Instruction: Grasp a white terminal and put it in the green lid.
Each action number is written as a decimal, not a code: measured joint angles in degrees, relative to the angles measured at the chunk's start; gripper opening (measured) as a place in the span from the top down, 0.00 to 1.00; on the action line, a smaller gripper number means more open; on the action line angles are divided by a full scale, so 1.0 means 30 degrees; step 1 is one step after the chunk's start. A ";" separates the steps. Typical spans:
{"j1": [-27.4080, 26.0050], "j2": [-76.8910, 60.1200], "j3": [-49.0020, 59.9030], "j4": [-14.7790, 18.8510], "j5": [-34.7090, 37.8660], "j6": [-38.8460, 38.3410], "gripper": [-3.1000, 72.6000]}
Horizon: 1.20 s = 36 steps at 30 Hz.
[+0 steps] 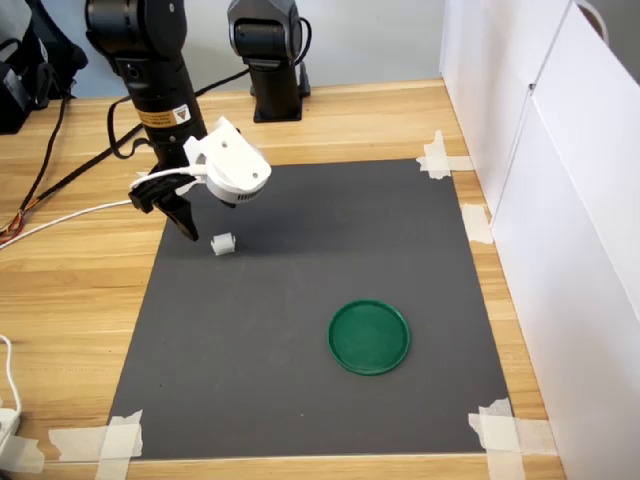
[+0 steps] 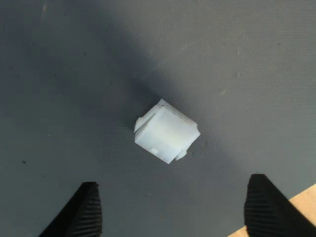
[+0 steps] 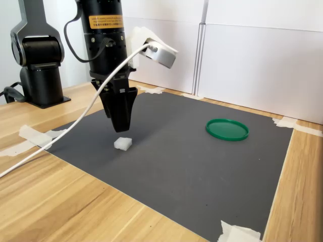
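Note:
The white terminal (image 1: 223,243) (image 3: 123,143) is a tiny ridged white block lying on the black mat (image 1: 300,380), near the mat's far left corner in the first exterior view. My gripper (image 3: 122,129) (image 1: 186,228) points straight down and hovers just above it without touching. The wrist view shows the terminal (image 2: 167,131) lying skewed, with the gripper (image 2: 173,182) open and its two black fingertips (image 2: 88,207) spread wider than the block. The green lid (image 1: 369,336) (image 3: 227,129) lies flat and empty on the mat, well away toward the first exterior view's lower right.
A second black arm base (image 1: 268,55) (image 3: 40,65) stands on the wooden table behind the mat. White panels (image 1: 560,200) wall off the first exterior view's right side. A white cable (image 1: 60,220) trails from the wrist camera. Tape pieces (image 1: 110,440) hold the mat's corners.

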<state>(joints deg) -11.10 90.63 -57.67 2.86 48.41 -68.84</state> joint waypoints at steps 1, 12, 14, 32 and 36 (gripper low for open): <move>0.0000 0.0000 0.0000 0.0000 0.0018 0.0043 0.04; 0.0000 0.0071 0.0000 0.1290 0.0018 0.0138 0.04; 0.0020 0.0225 0.0000 0.1444 0.0018 0.0193 0.04; 0.0553 0.0945 0.0000 0.0917 -0.1354 0.1906 0.04; 0.0553 0.1413 0.0000 0.0476 -0.1281 0.2253 0.04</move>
<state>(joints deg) -9.44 94.87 -57.67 4.29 44.56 -62.08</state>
